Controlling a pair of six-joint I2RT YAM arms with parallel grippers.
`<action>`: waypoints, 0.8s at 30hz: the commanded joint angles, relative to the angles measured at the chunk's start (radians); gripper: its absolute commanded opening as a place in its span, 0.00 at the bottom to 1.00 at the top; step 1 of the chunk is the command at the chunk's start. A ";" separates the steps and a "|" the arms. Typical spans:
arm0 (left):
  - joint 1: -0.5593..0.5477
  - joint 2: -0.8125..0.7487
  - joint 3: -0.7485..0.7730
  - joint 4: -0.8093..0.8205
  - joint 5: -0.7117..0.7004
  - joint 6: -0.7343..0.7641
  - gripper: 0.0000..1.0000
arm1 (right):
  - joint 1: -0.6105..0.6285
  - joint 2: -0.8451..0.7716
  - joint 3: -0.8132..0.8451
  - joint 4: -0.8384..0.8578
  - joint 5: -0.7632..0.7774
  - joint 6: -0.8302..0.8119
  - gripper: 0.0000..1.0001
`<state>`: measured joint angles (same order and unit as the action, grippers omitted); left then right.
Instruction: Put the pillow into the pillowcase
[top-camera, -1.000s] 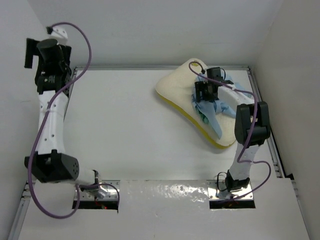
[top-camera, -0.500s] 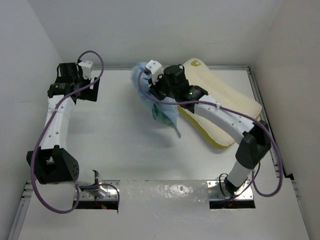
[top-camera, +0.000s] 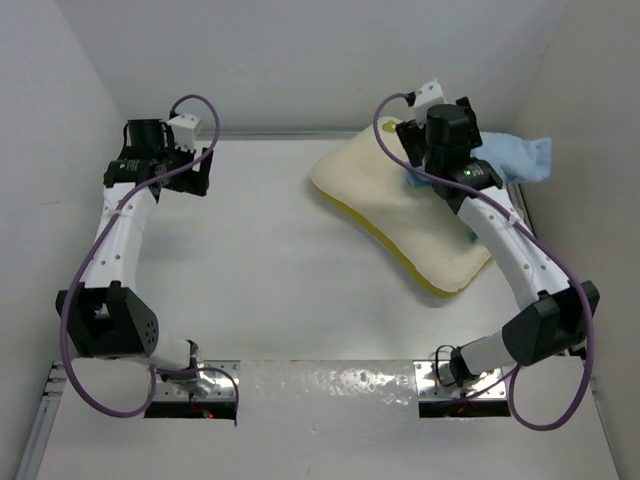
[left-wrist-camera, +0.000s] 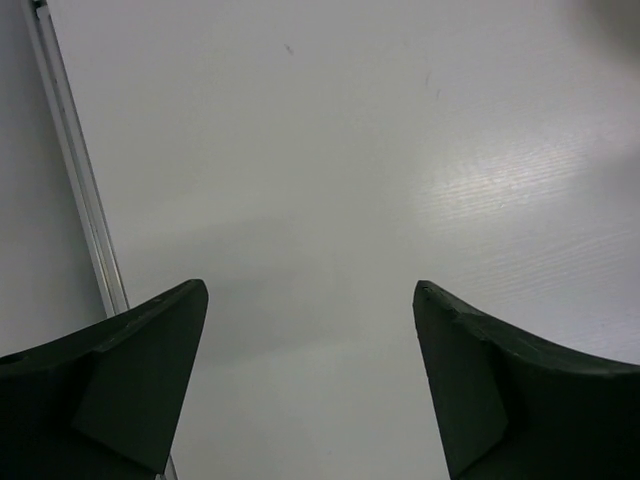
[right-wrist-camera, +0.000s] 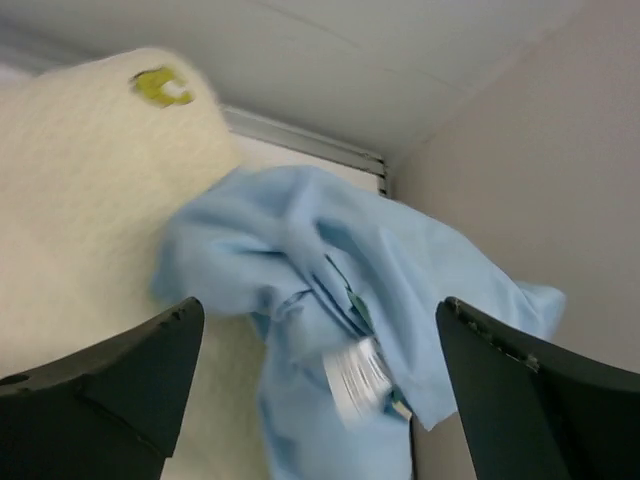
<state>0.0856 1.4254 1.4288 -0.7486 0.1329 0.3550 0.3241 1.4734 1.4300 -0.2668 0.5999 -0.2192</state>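
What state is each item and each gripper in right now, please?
pillow: bare, lying on the table, outside the pillowcase.
pillowcase: in mid-air by the right wall, falling over the pillow's right part.
left gripper: open, holding nothing.
right gripper: open, facing the pillowcase, not gripping it.

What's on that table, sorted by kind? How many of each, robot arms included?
Pillow: 1
Pillowcase: 1
Robot arms: 2, the left arm and the right arm
Total: 4
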 joint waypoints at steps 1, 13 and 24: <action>-0.007 0.027 0.059 0.031 0.053 -0.024 0.82 | 0.041 0.022 0.021 -0.211 -0.239 -0.154 0.99; -0.007 -0.006 0.015 0.011 -0.021 -0.008 0.81 | 0.148 0.258 -0.037 -0.144 -0.563 0.133 0.99; -0.009 -0.029 -0.011 -0.021 -0.112 -0.011 0.81 | 0.291 0.665 0.217 -0.192 -0.381 0.161 0.17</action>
<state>0.0837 1.4380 1.4216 -0.7620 0.0513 0.3496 0.5308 2.1609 1.5574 -0.4576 0.2802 -0.0978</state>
